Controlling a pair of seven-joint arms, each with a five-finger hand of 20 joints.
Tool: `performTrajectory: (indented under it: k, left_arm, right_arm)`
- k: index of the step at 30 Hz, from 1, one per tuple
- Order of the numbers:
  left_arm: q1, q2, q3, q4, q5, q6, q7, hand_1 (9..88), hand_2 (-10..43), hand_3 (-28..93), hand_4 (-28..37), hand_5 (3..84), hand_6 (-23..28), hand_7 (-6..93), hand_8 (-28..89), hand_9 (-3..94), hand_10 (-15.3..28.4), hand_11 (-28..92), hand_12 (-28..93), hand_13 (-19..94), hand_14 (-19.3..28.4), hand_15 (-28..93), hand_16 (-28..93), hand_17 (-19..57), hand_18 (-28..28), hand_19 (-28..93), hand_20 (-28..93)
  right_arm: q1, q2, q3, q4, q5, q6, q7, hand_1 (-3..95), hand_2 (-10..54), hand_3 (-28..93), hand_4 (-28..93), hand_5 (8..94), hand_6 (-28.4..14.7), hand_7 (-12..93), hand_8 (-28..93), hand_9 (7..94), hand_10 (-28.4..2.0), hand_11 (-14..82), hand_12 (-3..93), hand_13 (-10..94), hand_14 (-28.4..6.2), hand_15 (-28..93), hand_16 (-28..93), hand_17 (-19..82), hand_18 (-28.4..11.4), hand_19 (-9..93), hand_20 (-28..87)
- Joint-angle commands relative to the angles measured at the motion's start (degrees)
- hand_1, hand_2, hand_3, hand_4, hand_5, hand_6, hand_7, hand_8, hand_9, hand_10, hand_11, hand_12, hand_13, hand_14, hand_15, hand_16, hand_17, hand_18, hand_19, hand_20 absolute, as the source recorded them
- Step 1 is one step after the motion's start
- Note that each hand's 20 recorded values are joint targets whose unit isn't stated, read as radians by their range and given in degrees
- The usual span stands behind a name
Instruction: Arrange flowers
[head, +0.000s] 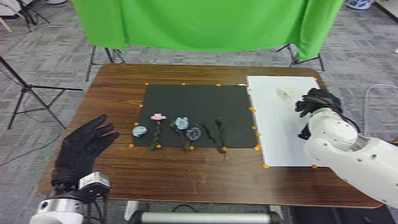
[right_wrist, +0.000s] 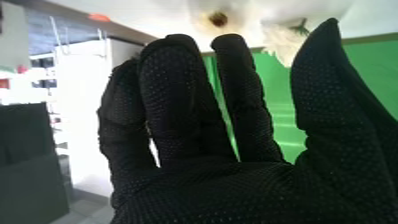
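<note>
My right hand (head: 317, 101) is over the right side of the white board (head: 282, 135), just right of a pale flower (head: 286, 91) on that board. In the right wrist view the same hand (right_wrist: 204, 192) is open, fingers straight and thumb apart, holding nothing; beyond its fingertips are a cream flower (right_wrist: 282, 42) and a round brown-centred thing (right_wrist: 218, 19). On the dark mat (head: 191, 100) lie a pink flower (head: 158, 117), a blue flower (head: 182, 123), a pale blue bloom (head: 139, 131), a grey-blue bloom (head: 194, 133) and dark green stems (head: 220, 132). My left hand (head: 80, 145) is open left of the mat.
The brown table (head: 195, 172) extends around the mat and board. Small orange markers line their edges. A green cloth (head: 204, 25) hangs beyond the far edge, and a tripod (head: 28, 87) stands on the floor at the left.
</note>
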Motion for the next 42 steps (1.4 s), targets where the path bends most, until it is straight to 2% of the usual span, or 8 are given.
performTrajectory:
  k: [1,9,14,24,28,33,39,42]
  left_arm:
    - [-0.30,-0.53,0.37,0.22,0.48,-0.85,-0.75,25.4,3.9,83,-18.8,43.1,11.8,15.6,-10,40.0,20.1,28,10,32,27.5,54,-11,-5.8,24.1,64,-5]
    - [-0.50,-0.60,0.62,0.33,0.49,-0.95,-0.73,25.3,4.0,83,-18.7,43.2,11.8,15.6,-10,40.0,20.2,28,10,31,27.6,54,-11,-5.8,24.1,64,-5]
    - [-0.48,-0.65,0.64,0.38,0.39,-0.98,-0.41,25.4,4.0,83,-18.8,43.1,11.8,15.7,-10,40.0,20.1,28,10,31,27.5,54,-11,-5.8,24.1,64,-5]
    - [-0.90,-0.88,0.48,0.54,0.54,-1.33,-0.67,25.4,4.0,83,-18.7,43.1,11.9,15.5,-10,40.0,20.2,28,10,31,27.6,54,-11,-5.8,24.1,64,-5]
    - [-0.84,-0.93,0.37,0.50,0.55,-1.35,-0.81,25.5,4.0,83,-18.7,43.1,11.9,15.5,-10,40.0,20.1,28,10,32,27.6,54,-11,-5.8,24.1,64,-5]
    - [-0.71,-0.91,0.44,0.52,0.41,-1.22,-0.69,25.4,4.0,83,-18.6,43.1,11.9,15.5,-10,40.0,20.1,28,10,32,27.6,54,-11,-5.8,24.1,64,-5]
    - [-0.90,-0.96,0.49,0.52,0.49,-1.30,-0.72,25.5,4.0,83,-18.7,43.1,11.8,15.5,-10,40.0,20.1,28,10,32,27.6,54,-11,-5.8,24.1,64,-5]
    - [-0.83,-1.09,0.36,0.53,0.51,-1.32,-0.68,25.4,4.0,83,-18.7,43.1,11.8,15.5,-10,40.0,20.1,28,10,32,27.6,54,-11,-5.8,24.1,64,-5]
  right_arm:
    - [3.37,0.61,-1.85,-0.07,-2.16,0.54,0.33,26.8,-2.2,92,-27,54.7,-3.0,23,-16,57.0,-19.0,21.9,13.5,65,-11.4,82,8,30,-24.4,93,26]
    - [0.72,-2.21,4.62,2.38,0.93,-9.32,-0.78,26.8,-3.2,93,-27,47.3,-2.6,19,-15,51.0,-19.4,18.4,12.2,63,-11.6,82,8,30,-24.3,93,26]
    - [-1.94,-4.42,9.07,3.14,2.87,-15.94,-0.74,27.6,-4.2,93,-28,42.0,0.2,18,-15,43.4,-16.7,10.4,10.9,65,-12.5,80,7,30,-24.7,93,23]
    - [-2.87,-6.04,9.94,4.22,3.72,-20.23,-1.52,28.4,-4.6,92,-28,39.7,0.6,18,-16,41.9,-13.1,10.3,11.3,66,-12.8,81,8,28,-25.1,93,19]
    - [-3.66,-6.34,11.01,4.39,3.99,-21.83,-0.92,29.0,-4.7,92,-28,41.5,-0.3,18,-16,45.0,-12.1,11.7,11.5,66,-12.6,81,8,28,-25.0,93,18]
    - [-3.80,-5.02,8.56,4.28,2.79,-17.32,-0.77,31.5,-5.8,92,-28,44.8,-1.7,18,-15,51.3,-12.6,14.8,11.8,67,-11.7,82,8,28,-24.4,93,18]
    - [-1.91,-4.03,3.44,4.93,0.81,-11.54,1.00,42.0,-9.0,90,-28,60.6,-0.8,24,-16,68.6,-11.1,22.5,14.2,72,-7.7,80,10,33,-22.5,93,21]
    - [-1.56,-4.06,2.56,5.21,0.13,-10.04,1.78,50.0,-9.5,83,-28,69.2,-0.5,30,-6,84.2,-7.9,12.9,28.5,79,-4.8,79,13,36,-22.4,93,22]
